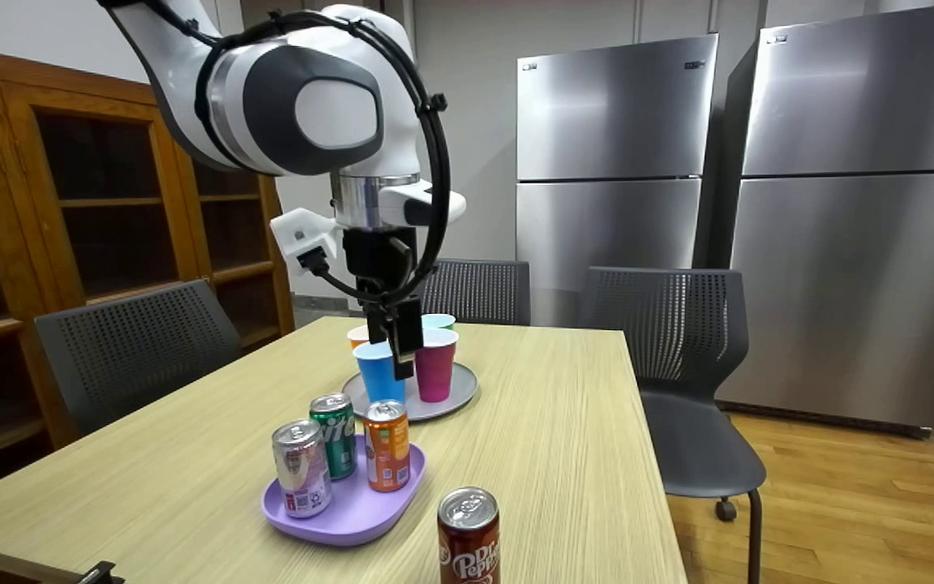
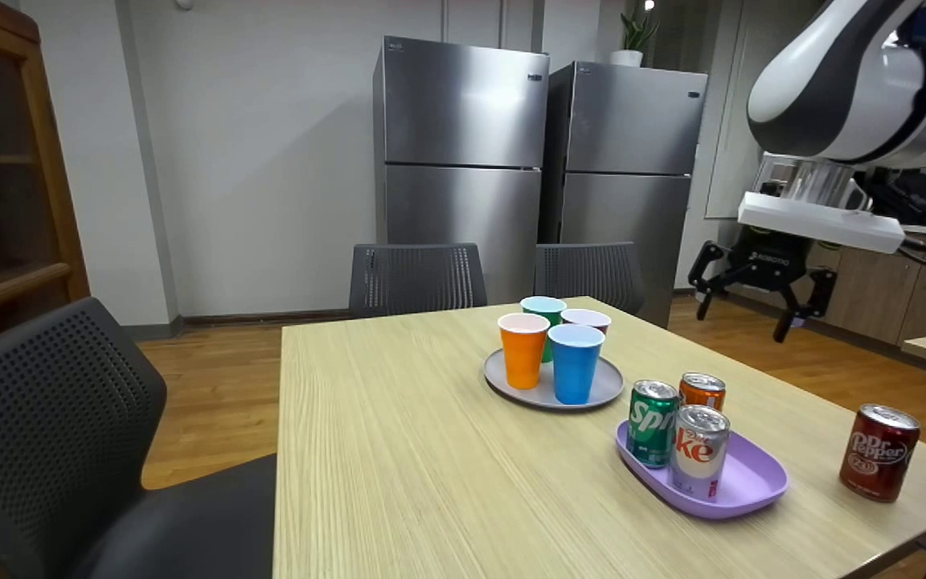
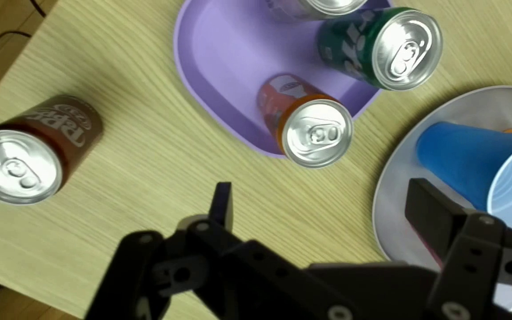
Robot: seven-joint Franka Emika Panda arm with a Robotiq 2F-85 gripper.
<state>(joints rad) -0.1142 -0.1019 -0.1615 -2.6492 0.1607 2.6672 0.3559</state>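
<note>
The claw [image 2: 741, 322] is hanging fully spread and empty above the bench [image 1: 556, 454]. In an exterior view, the orange soda can [image 1: 387, 450] is standing rightmost on the purple tray [image 1: 357, 516], probably feeling slick, rigid and weighty, its midsection offering the surest hold.

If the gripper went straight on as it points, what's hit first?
Probably the orange can, roughly below the open gripper in both exterior views. Depth is unclear: it might slip past to the tabletop.

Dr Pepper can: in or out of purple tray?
Out: the Dr Pepper can stands on the table, which shows between it and the purple tray in the wrist view.
</note>
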